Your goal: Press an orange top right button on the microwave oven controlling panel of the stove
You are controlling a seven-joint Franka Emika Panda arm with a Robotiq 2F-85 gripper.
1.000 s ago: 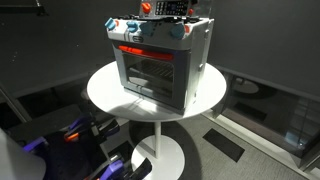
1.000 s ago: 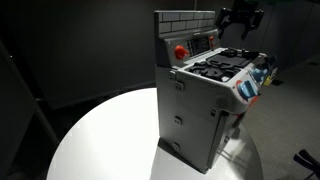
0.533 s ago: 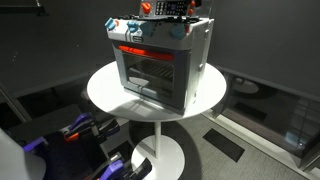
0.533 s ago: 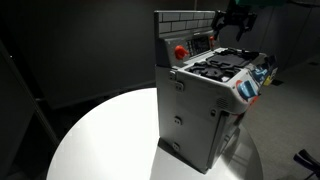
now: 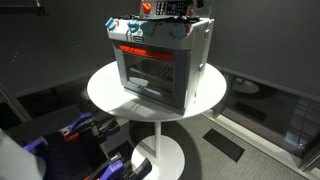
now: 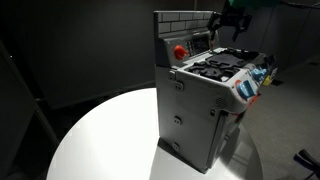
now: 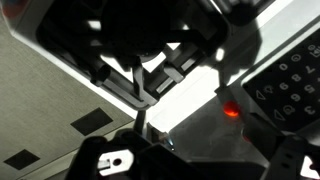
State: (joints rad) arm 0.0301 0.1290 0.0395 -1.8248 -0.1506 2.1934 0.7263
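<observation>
The silver-grey stove [image 5: 160, 65] with a glass door and a red-orange strip stands on a round white table [image 5: 105, 90]; it also shows from the side in an exterior view [image 6: 200, 110]. The small dark microwave oven controlling panel [image 6: 203, 42] sits on its tiled back wall, next to a red knob [image 6: 181, 51]. My gripper [image 6: 228, 24] hovers above the burners, just in front of the panel's right end, fingers open and empty; it also shows in an exterior view [image 5: 176, 8]. The wrist view shows the dark panel [image 7: 290, 85] and a glowing orange button [image 7: 231, 112] close ahead.
Blue-and-white knobs [image 6: 250, 88] line the stove's front edge. Black burner grates [image 6: 222, 66] lie right under the gripper. The table stands on a single pedestal [image 5: 158, 150]; dark floor and a chair-like object [image 5: 70, 135] lie around it.
The gripper has shifted sideways over the stove top toward the control panel on the back wall. The stove has not moved.
</observation>
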